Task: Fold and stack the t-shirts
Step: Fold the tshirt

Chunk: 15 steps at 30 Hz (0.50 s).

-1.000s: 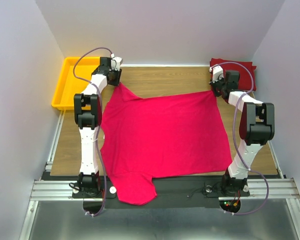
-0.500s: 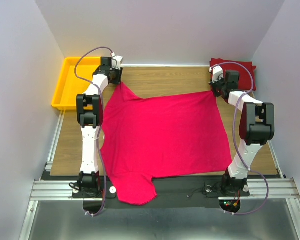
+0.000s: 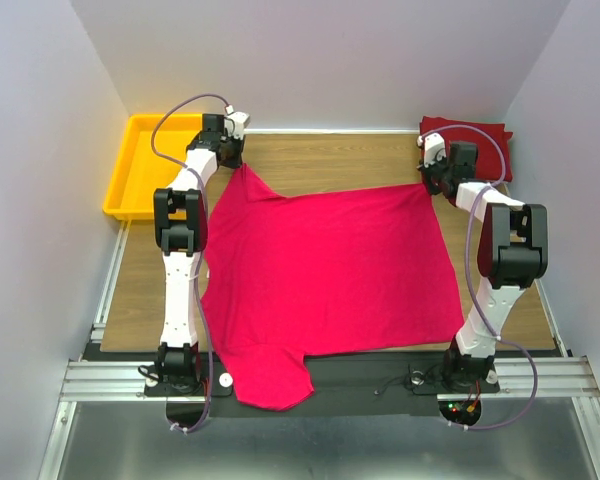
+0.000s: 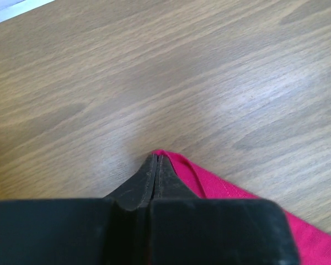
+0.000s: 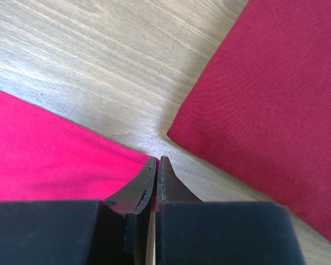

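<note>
A bright magenta-pink t-shirt (image 3: 325, 280) lies spread over the wooden table, its near edge hanging over the front rail. My left gripper (image 3: 238, 166) is shut on its far left corner (image 4: 179, 168), low over the table. My right gripper (image 3: 427, 183) is shut on its far right corner (image 5: 71, 160). A darker crimson t-shirt (image 3: 480, 145) lies folded at the far right corner of the table, just beyond the right gripper; it also shows in the right wrist view (image 5: 265, 105).
A yellow plastic tray (image 3: 145, 165) stands off the table's far left corner. Bare wood (image 3: 330, 160) shows between the two grippers at the back. Grey walls close in on both sides.
Almost nothing has changed. The left arm has shifted very slightly to the right and its gripper has just closed on the corner. The right arm and the shirt lie as before.
</note>
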### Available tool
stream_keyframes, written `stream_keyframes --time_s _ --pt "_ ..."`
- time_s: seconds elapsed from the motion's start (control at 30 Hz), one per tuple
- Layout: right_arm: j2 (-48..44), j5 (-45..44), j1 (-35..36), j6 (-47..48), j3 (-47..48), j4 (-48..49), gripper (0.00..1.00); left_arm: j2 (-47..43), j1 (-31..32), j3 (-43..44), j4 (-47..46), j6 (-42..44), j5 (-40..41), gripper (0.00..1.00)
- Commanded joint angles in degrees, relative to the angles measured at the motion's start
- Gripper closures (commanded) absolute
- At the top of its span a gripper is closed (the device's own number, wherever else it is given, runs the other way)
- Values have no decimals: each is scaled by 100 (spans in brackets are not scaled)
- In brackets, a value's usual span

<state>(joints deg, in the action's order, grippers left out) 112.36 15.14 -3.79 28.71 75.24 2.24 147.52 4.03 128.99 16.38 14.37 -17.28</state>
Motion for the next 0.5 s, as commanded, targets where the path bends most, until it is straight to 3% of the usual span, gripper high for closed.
stream_keyframes --time_s 0.0,0.27,0.47 --pt "23 -133 -43 91 236 92 99 -48 -34 82 243 171 -188 100" --pt "-21 -169 -174 -41 535 22 99 -635 -78 584 173 136 -407 100" --pt "-240 112 -183 29 606 -153 99 -1636 -69 -232 146 285 -522 100"
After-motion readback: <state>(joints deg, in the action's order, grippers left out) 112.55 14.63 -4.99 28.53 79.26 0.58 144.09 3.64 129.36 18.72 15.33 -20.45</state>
